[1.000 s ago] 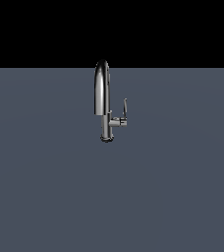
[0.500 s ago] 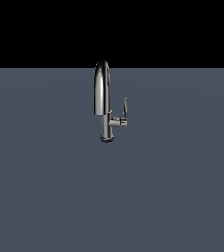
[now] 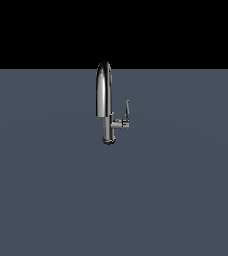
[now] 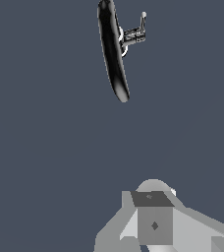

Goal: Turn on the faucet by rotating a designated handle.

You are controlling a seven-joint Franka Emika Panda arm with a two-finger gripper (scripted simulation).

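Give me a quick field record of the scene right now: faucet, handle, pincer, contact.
faucet: upright on the grey surface, arched spout
handle: thin lever standing upward on a short stub, on the exterior view's right of the faucet
pincer: only part of it shows in the wrist view; open or shut cannot be told; absent from the exterior view
contact: none, pincer well apart from the faucet

No visible change, faucet [image 3: 105, 102] and handle [image 3: 127, 111] as before

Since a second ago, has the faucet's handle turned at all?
No. In the exterior view the handle stands upright at the same spot beside the faucet spout, on the exterior view's right, as in both earlier pictures.
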